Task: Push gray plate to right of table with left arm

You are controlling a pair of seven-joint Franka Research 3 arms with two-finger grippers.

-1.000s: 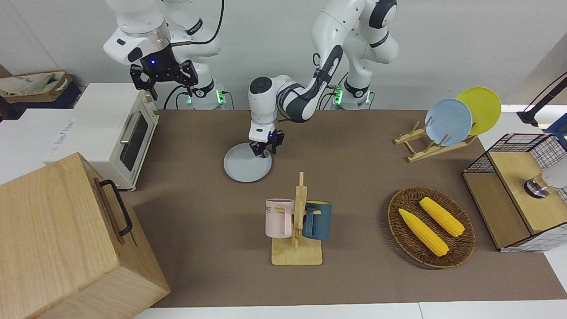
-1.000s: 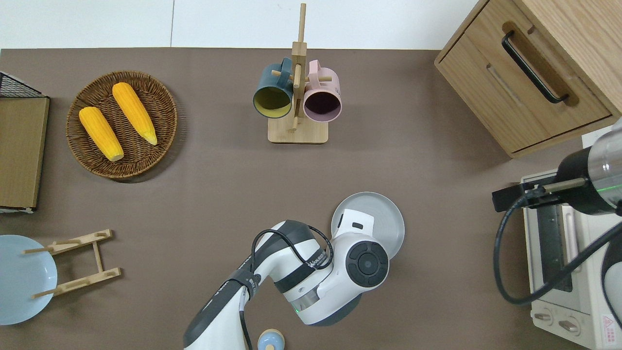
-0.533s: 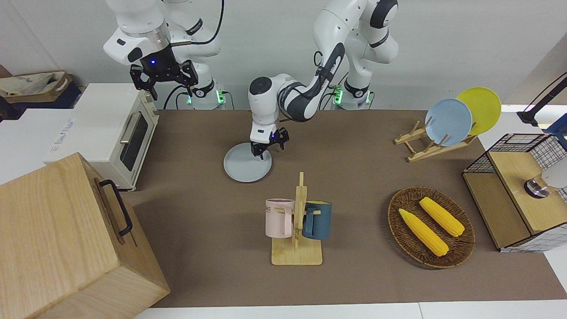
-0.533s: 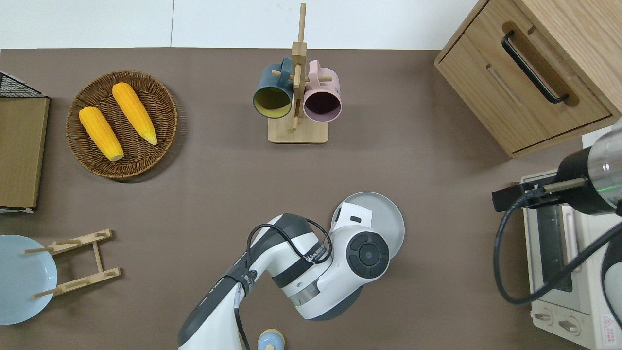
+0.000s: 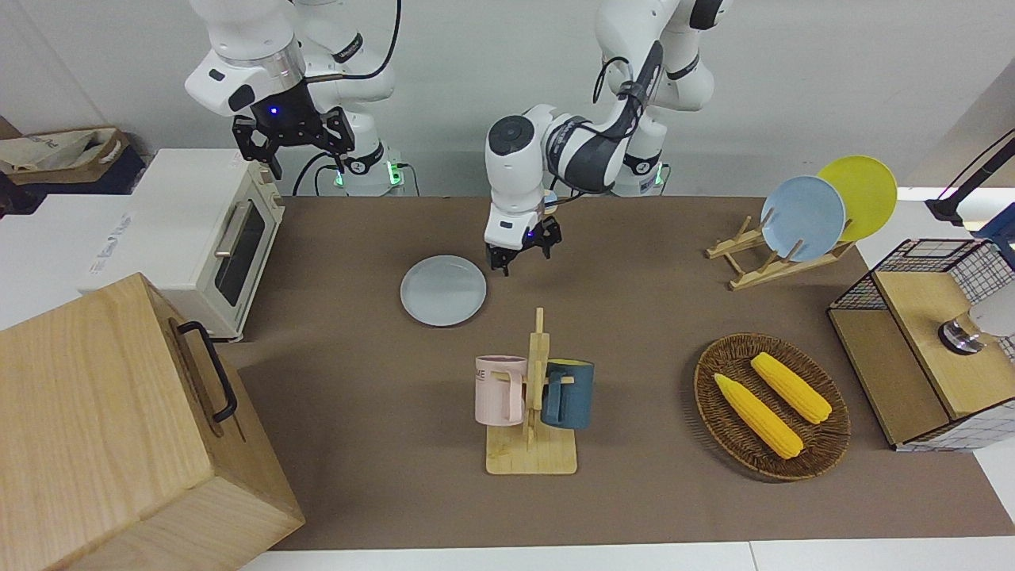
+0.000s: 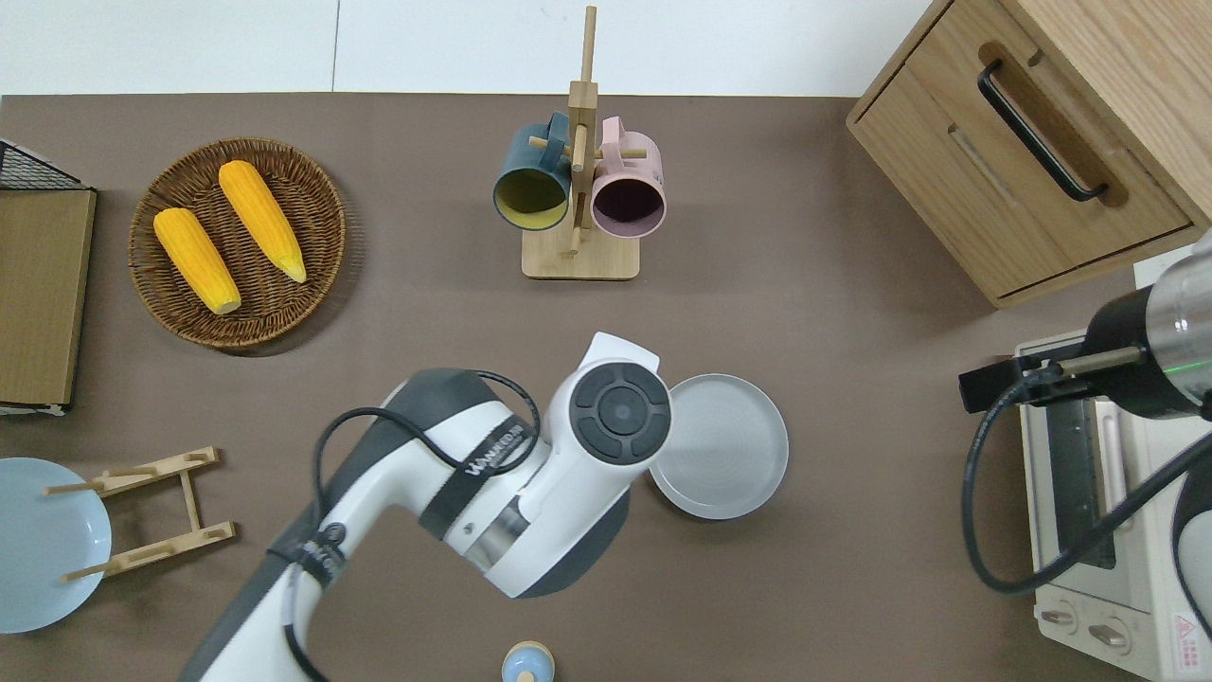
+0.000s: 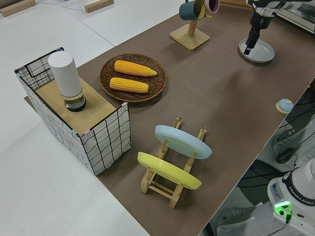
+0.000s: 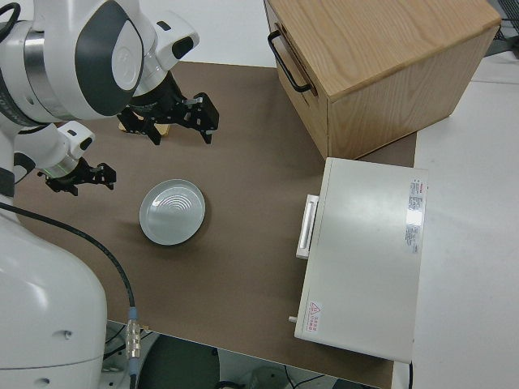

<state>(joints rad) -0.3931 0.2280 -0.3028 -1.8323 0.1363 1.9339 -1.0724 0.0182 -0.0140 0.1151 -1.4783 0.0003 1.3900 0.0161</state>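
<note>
Pale gray-blue and round, the shallow gray plate (image 5: 442, 290) lies flat on the matte brown counter (image 5: 634, 317), toward the right arm's end from the middle, with the left arm's small black jaws (image 5: 523, 255) raised clear just beside its rim, spread wide and holding nothing; the right arm is parked, its jaws (image 5: 292, 139) open and empty. Farther from the robots stands the wooden mug rack (image 5: 533, 412) with a pink and a dark blue mug. A low, off-centre contact could spin the plate or ride over its low rim, likely slewing it toward the white toaster oven (image 5: 208, 238).
</note>
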